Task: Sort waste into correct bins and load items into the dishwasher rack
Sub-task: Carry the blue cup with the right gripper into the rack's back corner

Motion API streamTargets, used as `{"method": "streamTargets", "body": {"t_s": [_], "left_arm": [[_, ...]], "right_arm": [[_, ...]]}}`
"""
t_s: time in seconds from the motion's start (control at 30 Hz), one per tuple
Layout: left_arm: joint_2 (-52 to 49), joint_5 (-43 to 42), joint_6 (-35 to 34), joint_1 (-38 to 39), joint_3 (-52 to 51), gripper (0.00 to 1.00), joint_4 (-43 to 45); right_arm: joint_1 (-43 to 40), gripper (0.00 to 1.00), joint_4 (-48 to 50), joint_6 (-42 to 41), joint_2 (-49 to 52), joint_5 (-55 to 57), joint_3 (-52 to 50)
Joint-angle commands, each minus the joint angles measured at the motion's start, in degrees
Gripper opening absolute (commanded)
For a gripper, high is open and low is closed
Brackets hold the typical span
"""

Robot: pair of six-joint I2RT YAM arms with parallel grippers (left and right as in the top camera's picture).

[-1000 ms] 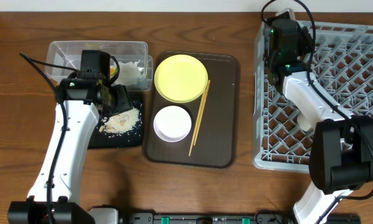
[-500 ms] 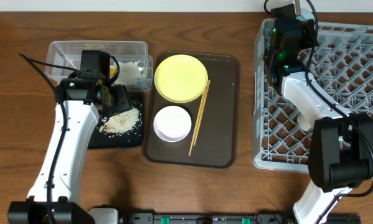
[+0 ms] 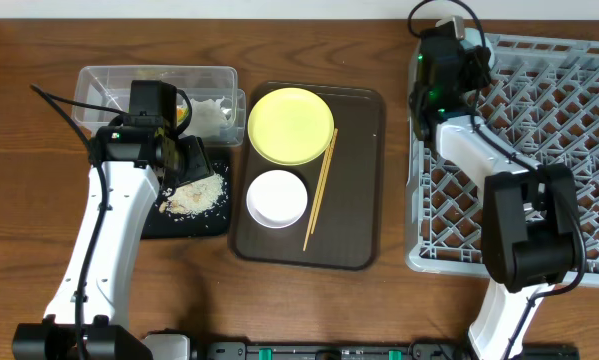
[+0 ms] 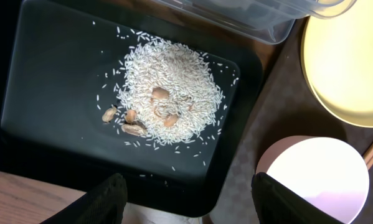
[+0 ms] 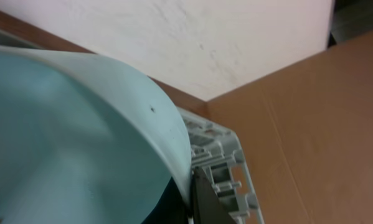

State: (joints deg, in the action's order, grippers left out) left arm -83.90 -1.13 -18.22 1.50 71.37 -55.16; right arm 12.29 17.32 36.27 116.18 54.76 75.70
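Observation:
My left gripper [image 4: 192, 202] hangs open over the near edge of the black tray [image 4: 49, 93], with nothing between its fingers. The tray holds a heap of rice crumbs [image 4: 170, 90]. Behind it, the clear tub [image 3: 109, 85] holds the white tissue [image 3: 211, 115] and a bit of the wrapper [image 3: 183, 112]. My right gripper [image 5: 189, 193] is shut on the rim of the light blue bowl [image 5: 80, 137] at the far left corner of the dishwasher rack [image 3: 559, 150]. On the brown tray, the yellow plate [image 3: 291, 125], white bowl [image 3: 277, 198] and chopsticks [image 3: 320, 190] lie untouched.
The brown serving tray [image 3: 359, 200] lies between the bins and the rack. A cardboard box [image 5: 311, 112] and a white wall stand behind the rack's far corner. My right arm [image 3: 469, 140] lies across the rack's left side.
My right gripper has shifted a little left toward the rack's far left corner, still holding the blue bowl. The left arm has not moved.

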Motion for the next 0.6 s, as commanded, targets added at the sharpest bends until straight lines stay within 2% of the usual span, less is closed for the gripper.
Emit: {"method": "streamTargets", "body": {"t_s": [0.0, 0.13, 0.2, 0.3, 0.4, 0.57], "left_arm": [[0.3, 0.3, -0.5, -0.2, 0.1, 0.67, -0.1], [0.3, 0.3, -0.5, -0.2, 0.1, 0.67, -0.1], [0.3, 0.3, -0.5, -0.2, 0.1, 0.67, -0.1], [0.3, 0.3, -0.5, -0.2, 0.1, 0.67, -0.1], [0.3, 0.3, -0.5, -0.2, 0.1, 0.67, -0.1], [0.3, 0.3, -0.5, -0.2, 0.1, 0.67, -0.1]], "right_arm": [[2.4, 0.01, -2.8, -3.7, 1.3, 3.1, -0.3], [4.4, 0.02, -8.6, -9.0, 0.1, 4.4, -0.3], [5.2, 0.11, -13.2, -14.3, -1.1, 4.4, -0.3], [5.6, 0.30, -20.6, -23.8, -3.7, 3.9, -0.3], [5.6, 0.36, -27.6, -27.5, -6.4, -1.5, -0.3], [5.4, 0.52, -34.2, -30.1, -11.2, -6.7, -0.3]]}}
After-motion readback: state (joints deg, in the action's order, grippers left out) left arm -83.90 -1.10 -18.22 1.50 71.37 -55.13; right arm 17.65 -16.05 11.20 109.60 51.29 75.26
